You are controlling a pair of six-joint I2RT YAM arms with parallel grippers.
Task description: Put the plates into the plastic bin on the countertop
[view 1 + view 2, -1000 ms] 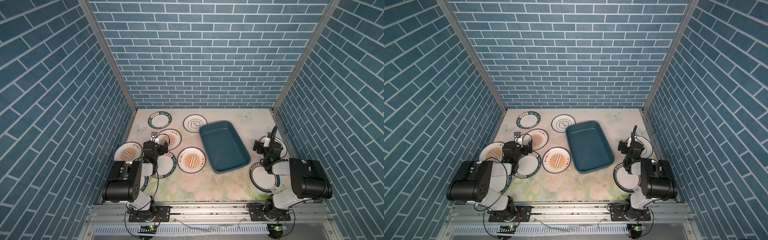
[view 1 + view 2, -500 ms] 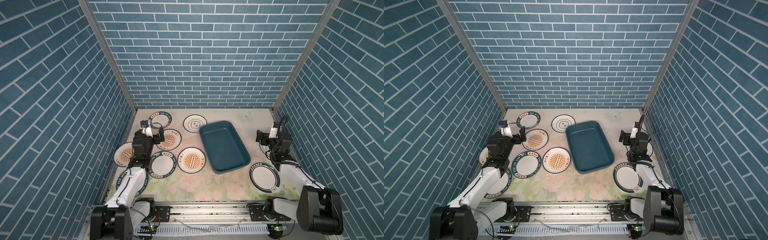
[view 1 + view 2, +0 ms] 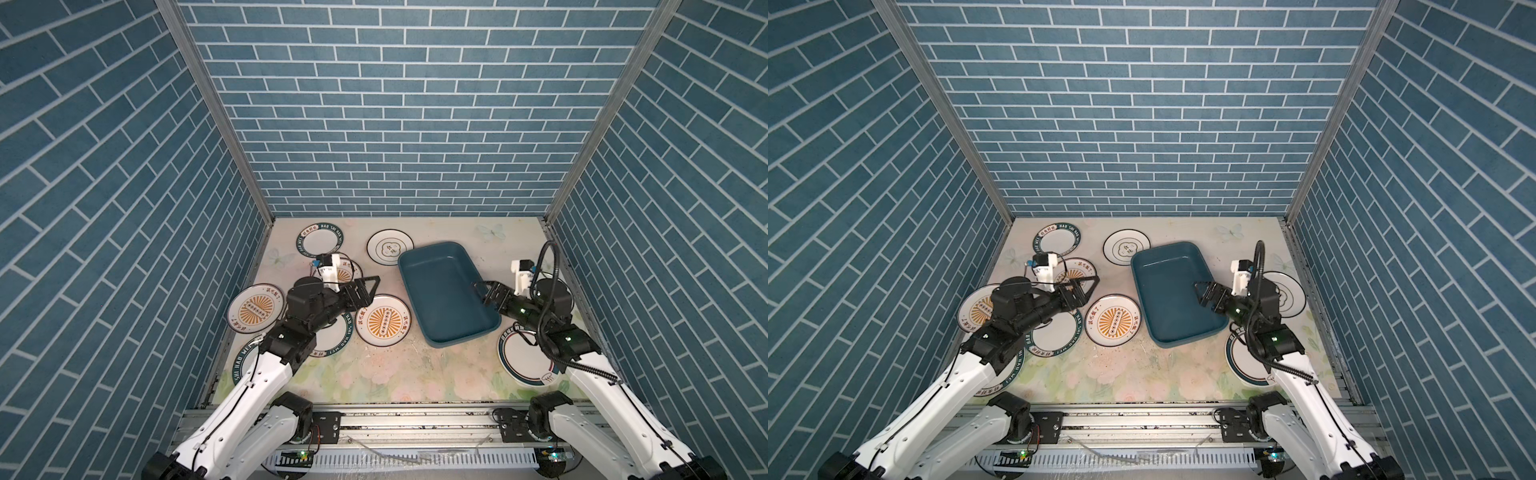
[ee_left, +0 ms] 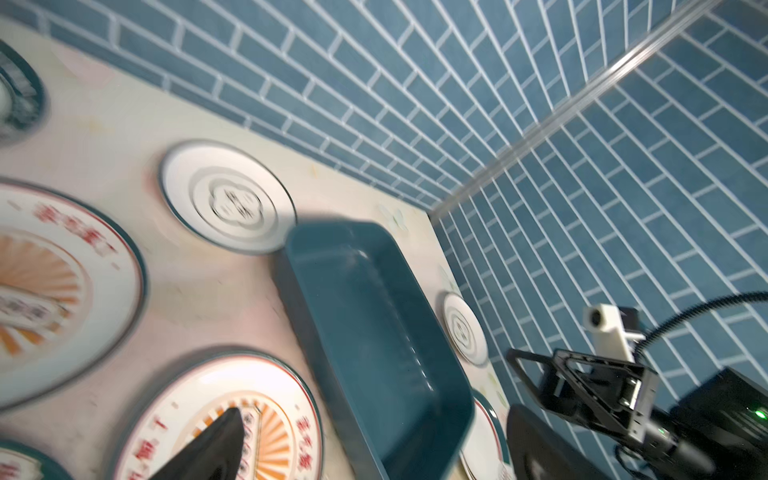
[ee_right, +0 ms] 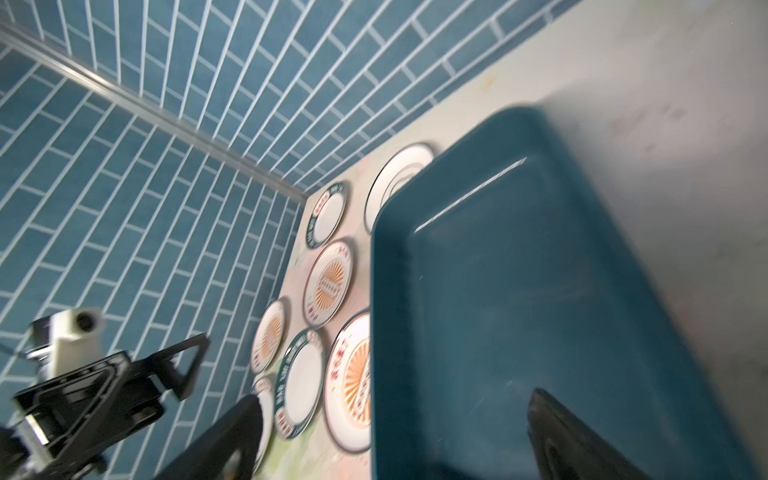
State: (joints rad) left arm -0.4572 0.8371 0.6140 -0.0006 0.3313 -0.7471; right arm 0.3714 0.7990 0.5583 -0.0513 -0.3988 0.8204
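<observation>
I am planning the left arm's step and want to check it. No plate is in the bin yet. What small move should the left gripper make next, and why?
Probably lower the left gripper toward the rim of the sunburst plate nearest it. Its jaws stand open and empty, this plate lies flat right beside the bin, and the bin holds nothing.

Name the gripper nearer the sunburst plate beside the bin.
Left. The left gripper hovers at the far rim of the sunburst plate; the right gripper hovers over the bin beyond.
</observation>
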